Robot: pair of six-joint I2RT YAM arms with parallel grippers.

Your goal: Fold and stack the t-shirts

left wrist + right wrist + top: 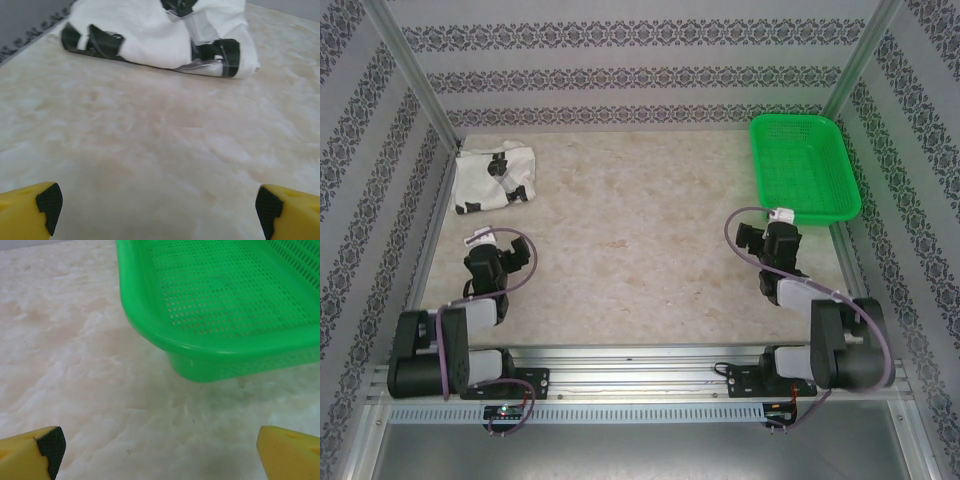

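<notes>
Both jaws wide, empty — folded t-shirt [495, 177] far-left corner, green basket [802, 165] far-right corner

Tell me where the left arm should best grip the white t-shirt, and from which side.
Probably the near right corner of the t-shirt, coming from the front, where the left fingers face it open. That rolled edge is thick and free, while the far and left sides lie close to the walls.

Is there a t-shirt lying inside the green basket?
No, the green basket shows a bare mesh floor; the t-shirt lies at the far left corner.
</notes>
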